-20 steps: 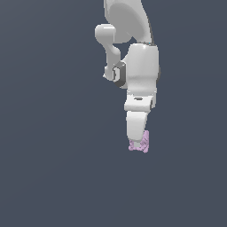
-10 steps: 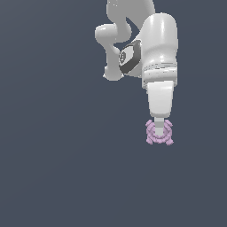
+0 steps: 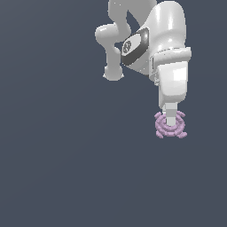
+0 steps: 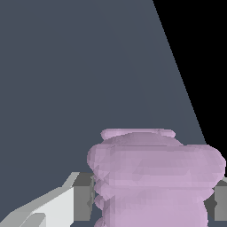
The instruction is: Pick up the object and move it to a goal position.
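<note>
Since the earlier frames the arm has been swung toward the exterior view's right and turned, so that the object [image 3: 170, 124] is now shown face-on as a ring with small knobs round its rim, where before it was seen edge-on as a small lump; it is also carried a little higher in that view.

At this moment the gripper [image 3: 170, 120] is pointed downward and is clenched on the object, a white finger [image 3: 170, 114] being seen across the upper part of the ring; in the wrist view the object [image 4: 153, 177] is seen between the grey pads [image 4: 84, 201], one at each side, with its ribbed flank pressed against them. The piece is thus held by its ribbed sides, which is judged to be the reason it sits square in the jaws and does not tilt; the ribs are likely to help against slipping.

No surface is seen touching the object in either view; only a plain dark ground [image 3: 53, 168] is shown, so it is judged to be lifted and in transit. No goal marker is visible, so how far the carry is along cannot be told; the grasping step is judged done, the moving step in hand.
</note>
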### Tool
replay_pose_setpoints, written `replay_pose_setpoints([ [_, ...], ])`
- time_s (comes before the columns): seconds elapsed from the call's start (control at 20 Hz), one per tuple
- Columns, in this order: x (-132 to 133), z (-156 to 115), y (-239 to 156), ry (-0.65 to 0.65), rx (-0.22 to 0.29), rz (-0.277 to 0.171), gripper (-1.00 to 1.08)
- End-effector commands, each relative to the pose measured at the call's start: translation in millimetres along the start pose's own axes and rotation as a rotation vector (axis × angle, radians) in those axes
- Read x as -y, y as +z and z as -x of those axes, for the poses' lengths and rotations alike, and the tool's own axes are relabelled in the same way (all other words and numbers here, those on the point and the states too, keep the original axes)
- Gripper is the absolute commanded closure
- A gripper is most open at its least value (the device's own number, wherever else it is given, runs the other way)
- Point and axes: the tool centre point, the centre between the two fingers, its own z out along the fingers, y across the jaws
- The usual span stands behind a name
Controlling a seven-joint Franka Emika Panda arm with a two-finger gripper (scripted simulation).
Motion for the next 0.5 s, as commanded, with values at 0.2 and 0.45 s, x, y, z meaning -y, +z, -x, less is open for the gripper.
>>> replay_pose_setpoints([
  [0.2, -4.5, -4.3, -4.5, -0.001, -0.004, 0.019, 1.08],
  [0.45, -4.1, -3.8, -3.9, -0.001, -0.003, 0.018, 1.08],
])
